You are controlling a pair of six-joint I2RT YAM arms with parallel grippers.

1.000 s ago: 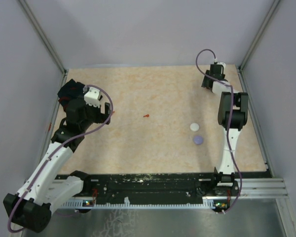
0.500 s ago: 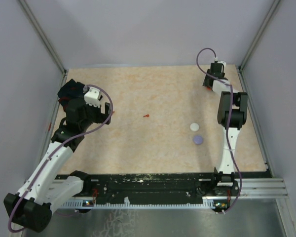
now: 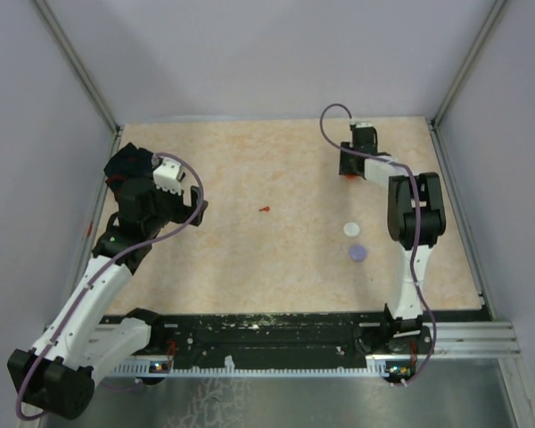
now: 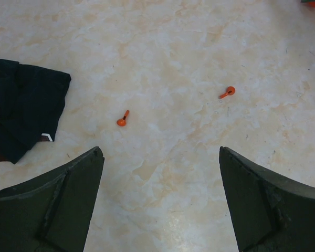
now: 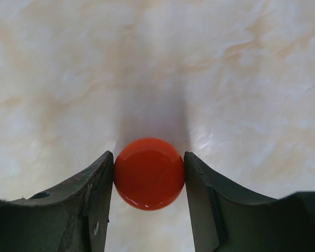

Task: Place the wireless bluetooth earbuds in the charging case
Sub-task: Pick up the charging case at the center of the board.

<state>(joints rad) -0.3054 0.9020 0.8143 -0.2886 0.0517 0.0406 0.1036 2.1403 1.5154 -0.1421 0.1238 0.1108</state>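
Observation:
Two tiny red stemmed earbuds lie on the marbled table in the left wrist view, one (image 4: 122, 119) nearer and one (image 4: 227, 93) farther right. One of them (image 3: 264, 209) shows in the top view. My left gripper (image 4: 161, 202) is open and empty, hovering short of them; it shows at the table's left side in the top view (image 3: 199, 198). My right gripper (image 5: 149, 167) is shut on a round glossy red charging case (image 5: 149, 181), which is closed; it shows at the back right of the table in the top view (image 3: 348, 171).
A white disc (image 3: 352, 229) and a pale purple disc (image 3: 358, 253) lie at the right, near the right arm. A black cloth (image 4: 21, 113) lies left of the left gripper. The enclosure walls border the table on three sides.
The right gripper has swung left and nearer from the back right corner. The left arm and the earbuds have not moved.

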